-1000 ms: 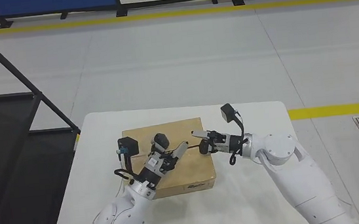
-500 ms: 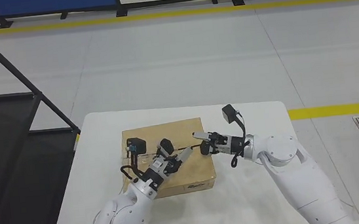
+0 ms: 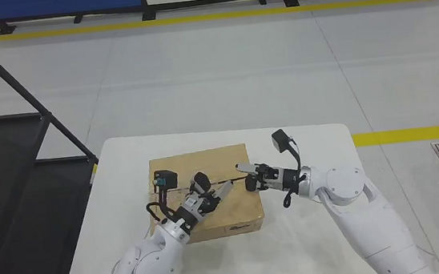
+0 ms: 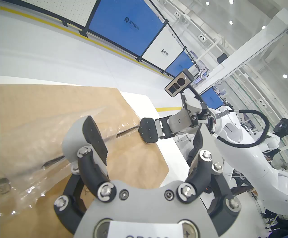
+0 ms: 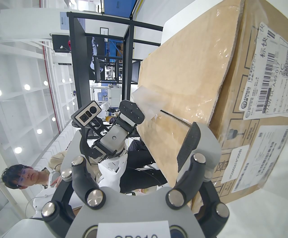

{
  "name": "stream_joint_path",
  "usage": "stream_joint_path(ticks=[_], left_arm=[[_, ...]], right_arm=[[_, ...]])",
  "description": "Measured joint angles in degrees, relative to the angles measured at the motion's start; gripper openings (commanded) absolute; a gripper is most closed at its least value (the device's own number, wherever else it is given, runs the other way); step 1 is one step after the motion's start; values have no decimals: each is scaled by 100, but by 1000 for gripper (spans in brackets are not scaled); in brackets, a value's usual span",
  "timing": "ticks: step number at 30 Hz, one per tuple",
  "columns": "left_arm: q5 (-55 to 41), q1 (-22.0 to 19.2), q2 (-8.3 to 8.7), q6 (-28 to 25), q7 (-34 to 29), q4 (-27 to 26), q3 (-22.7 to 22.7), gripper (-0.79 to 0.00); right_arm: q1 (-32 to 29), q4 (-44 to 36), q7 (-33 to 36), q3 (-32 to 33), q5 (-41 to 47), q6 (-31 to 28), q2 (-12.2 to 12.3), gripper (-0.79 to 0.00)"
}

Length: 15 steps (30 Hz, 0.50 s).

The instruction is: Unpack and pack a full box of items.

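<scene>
A closed cardboard box (image 3: 206, 164) sits on the white table (image 3: 318, 231). Clear tape (image 4: 45, 139) runs along its top seam. One end of the tape (image 5: 146, 99) stands lifted off the cardboard. My left gripper (image 3: 213, 186) hovers open over the near half of the lid, nothing between its fingers (image 4: 94, 137). My right gripper (image 3: 246, 174) is open at the box's right edge, by the seam's end, facing the left one. One of its pads (image 4: 148, 130) hangs just above the lid there. In the right wrist view its finger (image 5: 189, 144) is beside the box's labelled side (image 5: 258, 90).
A black metal rack (image 3: 12, 159) stands left of the table. Bare tabletop lies right of the box and in front of it. Yellow floor lines (image 3: 412, 134) run behind the table.
My left gripper has shifted a little to the right over the lid and its wrist has turned. The right gripper has barely moved.
</scene>
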Motion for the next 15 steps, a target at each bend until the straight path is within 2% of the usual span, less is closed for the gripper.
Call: stream_joint_path(ticks=[8,11,15], left_arm=[[-412,770,75,-342,632,-903,-579,0],[-864,1072,98,-384,959,-1185,-974,0],[-1692,1317,134,-232,1095,-1195,-1614,0]], right_arm=[[31,11,14,12,41,4,22,0],[76,32,22,-4,51,1,24,0],[135,-5,-37,-14,59,-76,24,0]])
